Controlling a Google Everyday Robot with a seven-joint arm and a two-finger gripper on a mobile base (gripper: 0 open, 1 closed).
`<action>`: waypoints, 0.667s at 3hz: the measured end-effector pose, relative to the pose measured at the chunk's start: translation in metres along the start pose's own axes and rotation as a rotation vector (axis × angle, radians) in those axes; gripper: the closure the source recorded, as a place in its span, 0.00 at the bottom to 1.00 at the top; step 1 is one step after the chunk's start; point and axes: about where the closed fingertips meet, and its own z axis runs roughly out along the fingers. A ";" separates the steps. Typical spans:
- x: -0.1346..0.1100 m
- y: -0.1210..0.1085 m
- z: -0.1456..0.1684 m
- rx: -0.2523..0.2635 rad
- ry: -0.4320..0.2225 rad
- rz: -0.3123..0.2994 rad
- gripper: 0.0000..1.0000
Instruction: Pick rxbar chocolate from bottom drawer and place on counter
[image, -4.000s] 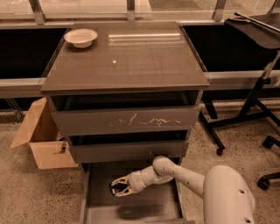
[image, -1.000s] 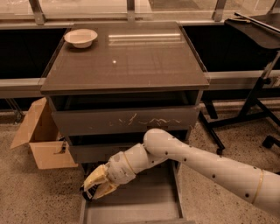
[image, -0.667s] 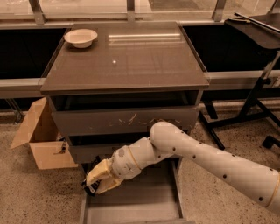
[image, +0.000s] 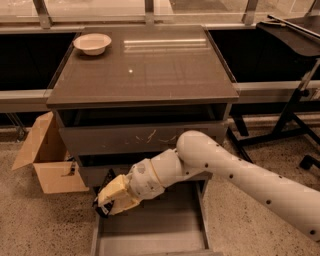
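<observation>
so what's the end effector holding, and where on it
The end effector, above the bottom drawer's left wall, grips the rxbar chocolate around its middle; ends protrude.

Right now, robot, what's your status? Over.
Hand over bottom drawer's left edge, shut on rxbar chocolate. Bar not yet on counter. White bowl on counter's far-left corner, out of the way.

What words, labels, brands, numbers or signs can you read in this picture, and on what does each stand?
None can be read.
rxbar chocolate, held in the gripper above the bottom drawer, at its left side: wrapper lettering too blurred to read.
Cardboard box: small dark mark, unreadable.
Scratched drawer front: pale scratches, not writing.
</observation>
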 end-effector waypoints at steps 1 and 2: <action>-0.017 -0.044 -0.031 -0.003 0.059 -0.110 1.00; -0.025 -0.079 -0.069 0.002 0.115 -0.195 1.00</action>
